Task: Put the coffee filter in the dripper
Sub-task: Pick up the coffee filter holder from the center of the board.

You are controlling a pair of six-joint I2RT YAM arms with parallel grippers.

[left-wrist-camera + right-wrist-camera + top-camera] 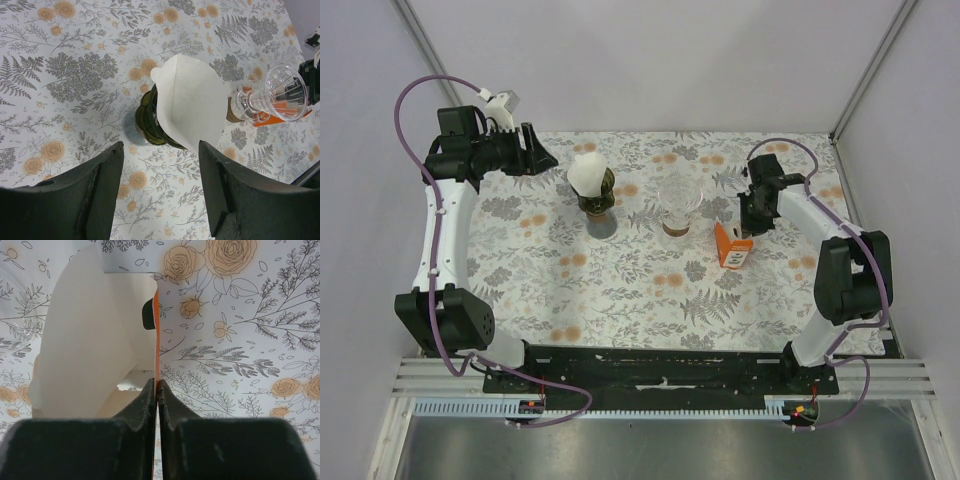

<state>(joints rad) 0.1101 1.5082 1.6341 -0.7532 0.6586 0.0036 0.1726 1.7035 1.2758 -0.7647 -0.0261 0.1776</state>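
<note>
Floral-print cloth covers the table (620, 290), closed in by plain white walls (670, 60). One white paper filter (187, 100) already stands cone-down in the dark green dripper (150, 120) at the back left, its rim well above the dripper's lip. More of them, a stack of filters (85, 340), sit in the orange carton (732, 250) on the right. The clear dripper (680, 200) stands empty between the two (which dripper the task means is not obvious).

The right gripper (157, 385) is down at the carton with its fingers pinched almost together. The carton's thin orange wall runs straight into the seam between them, and the white papers lie just left of the left finger. It seems to have card rather than paper, though I cannot tell for certain.

To pick well, one finger should sit inside the wall, behind a single paper edge, before a slow lift. The left gripper (160, 147) hangs wide apart, holding nothing, short of the dark green dripper.
</note>
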